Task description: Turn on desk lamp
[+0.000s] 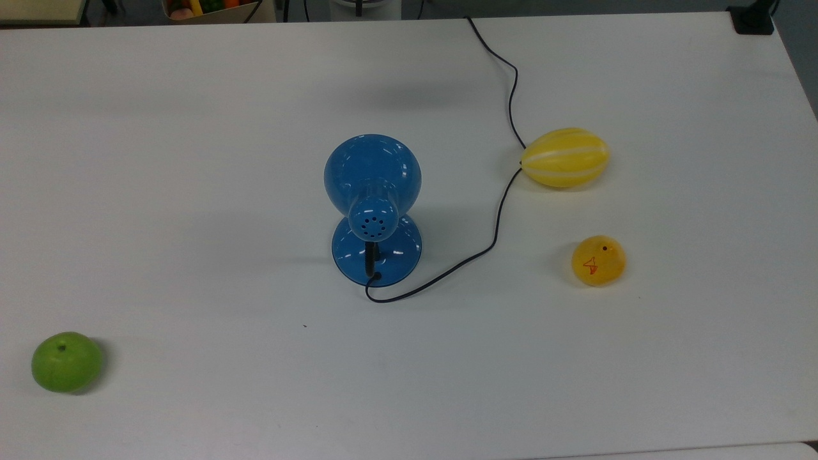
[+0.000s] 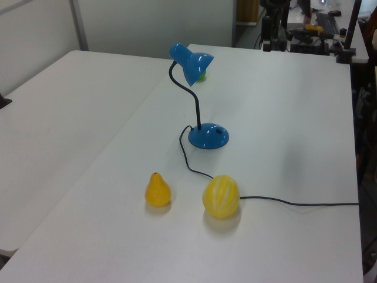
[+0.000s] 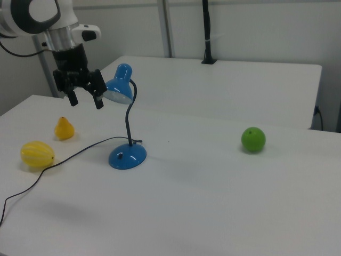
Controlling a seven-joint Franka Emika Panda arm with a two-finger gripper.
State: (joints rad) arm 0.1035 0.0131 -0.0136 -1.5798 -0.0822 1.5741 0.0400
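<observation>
One blue desk lamp (image 1: 373, 211) stands in the middle of the white bench (image 1: 192, 191), with its cord (image 1: 495, 236) trailing away past a yellow melon (image 1: 565, 157). Up high beside the shade hangs the gripper (image 3: 84, 97), jaws apart, likely ready to reach down for the switch on the round base.

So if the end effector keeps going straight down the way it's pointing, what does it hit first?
Probably the bare table. The open end effector hangs beside the lamp shade, though depth is unclear.

text: none readable | marks: red scribble, not legible, on yellow pear (image 1: 598, 260)
</observation>
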